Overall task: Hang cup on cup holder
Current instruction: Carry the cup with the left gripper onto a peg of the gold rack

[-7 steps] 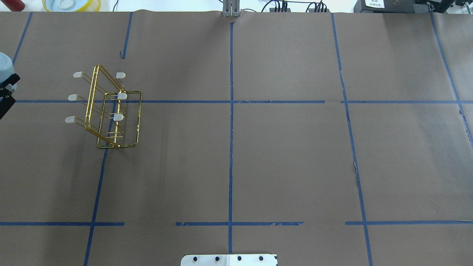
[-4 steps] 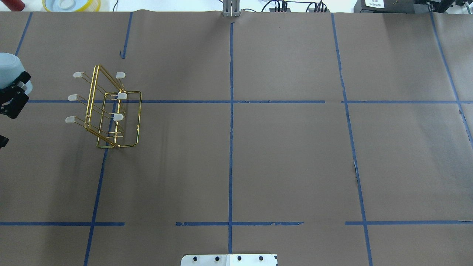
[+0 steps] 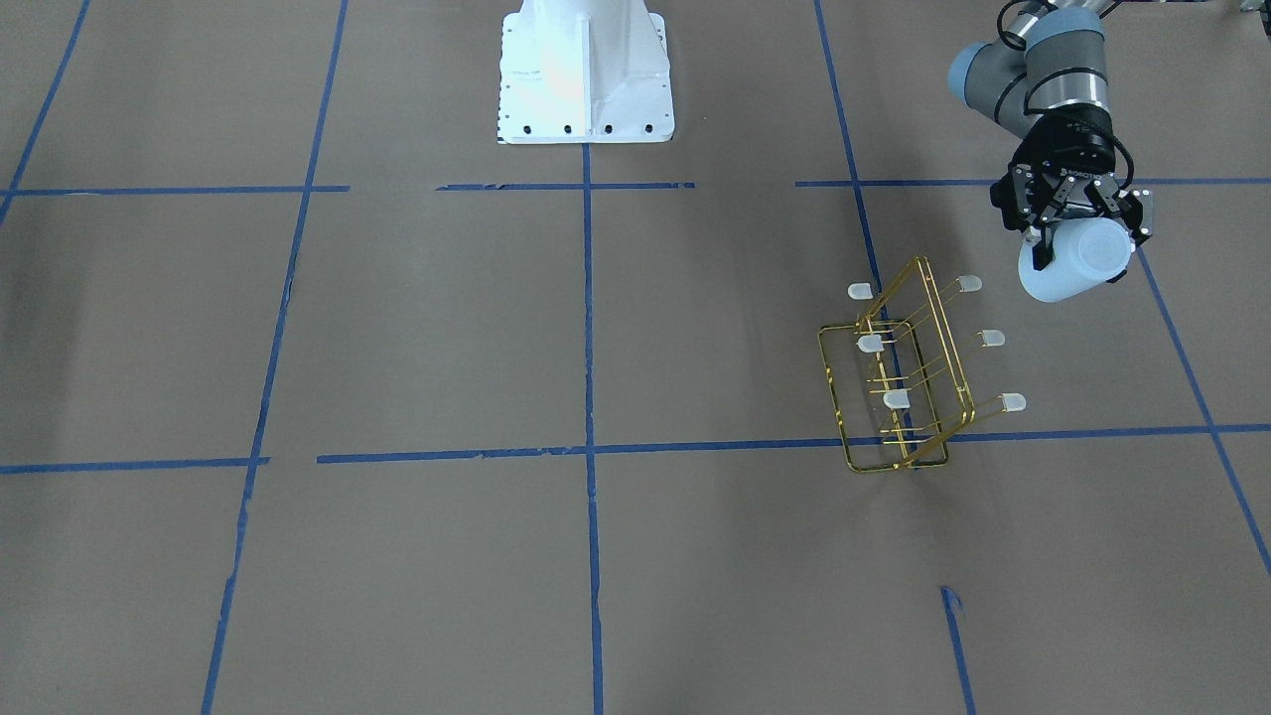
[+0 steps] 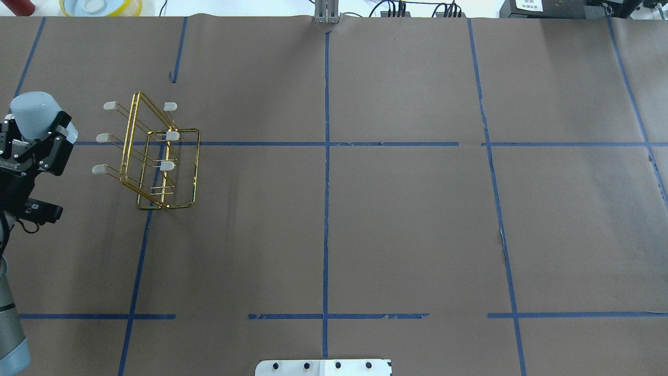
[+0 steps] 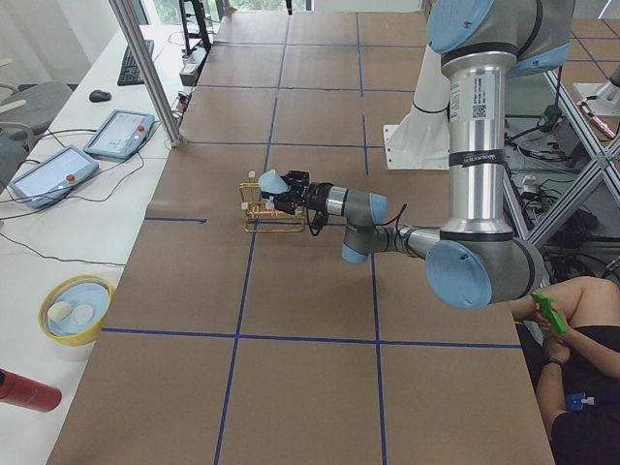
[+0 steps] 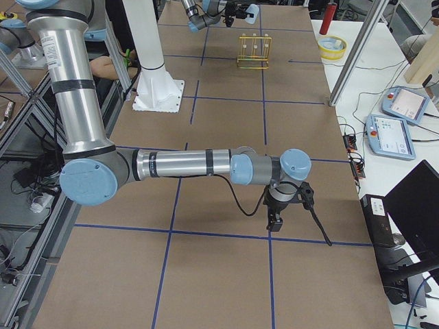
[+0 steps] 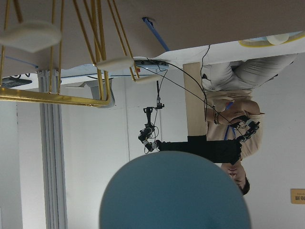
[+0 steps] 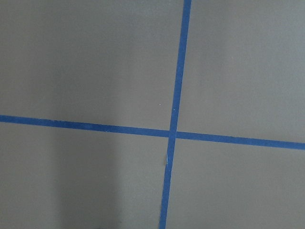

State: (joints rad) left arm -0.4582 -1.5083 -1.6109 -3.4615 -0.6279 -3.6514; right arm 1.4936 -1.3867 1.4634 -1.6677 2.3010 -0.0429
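Cup (image 4: 32, 112), clamped between jaws of left gripper (image 4: 37, 129), aloft at 9 o'clock of cup holder (image 4: 167, 165) in overhead view, apart from prongs. Right gripper (image 6: 274, 218), jaws' opening indiscernible.

My table (image 4: 417, 235) is covered with brown paper (image 4: 250, 94), divided into rectangles by blue tape lines (image 4: 326, 209). A gold wire rack (image 4: 151, 156) stands on it near my left end, over a tape crossing. A white mounting plate (image 4: 323, 367) sits mid near edge.

Left gripper (image 4: 36, 130) points level, fingers clamped on the cup (image 4: 32, 112) (right arm (image 6: 185, 164) stretched low).
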